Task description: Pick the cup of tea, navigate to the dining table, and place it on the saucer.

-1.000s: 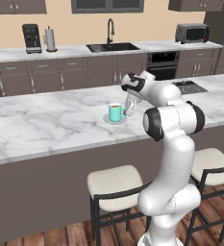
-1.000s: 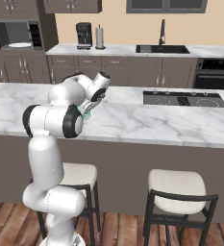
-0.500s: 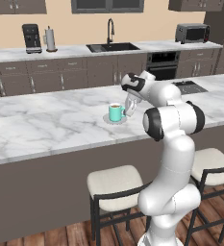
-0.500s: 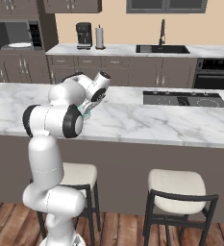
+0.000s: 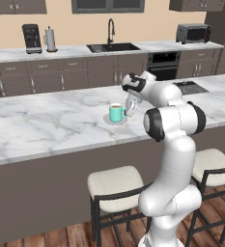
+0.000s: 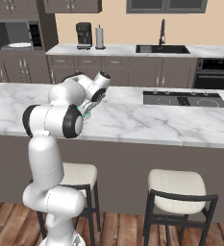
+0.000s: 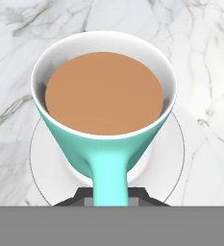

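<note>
The teal cup of tea (image 5: 116,112) stands upright on the pale grey saucer (image 5: 115,120), near the middle of the marble dining table (image 5: 46,125). My gripper (image 5: 130,112) reaches down at the cup's right side. In the hand view the cup (image 7: 104,91) is full of brown tea. Its handle runs down between my dark fingertips (image 7: 84,196), and the gripper (image 7: 110,197) is shut on it. The saucer (image 7: 176,144) rings the cup's base. In the right base view my arm hides all but a teal sliver of the cup (image 6: 87,114).
A black cooktop (image 5: 190,87) is set into the table to the right of the cup. Two stools (image 5: 115,185) (image 5: 211,164) stand in front of the table beside my base. The back counter holds a sink (image 5: 111,47), a coffee machine (image 5: 32,38) and a toaster oven (image 5: 193,33).
</note>
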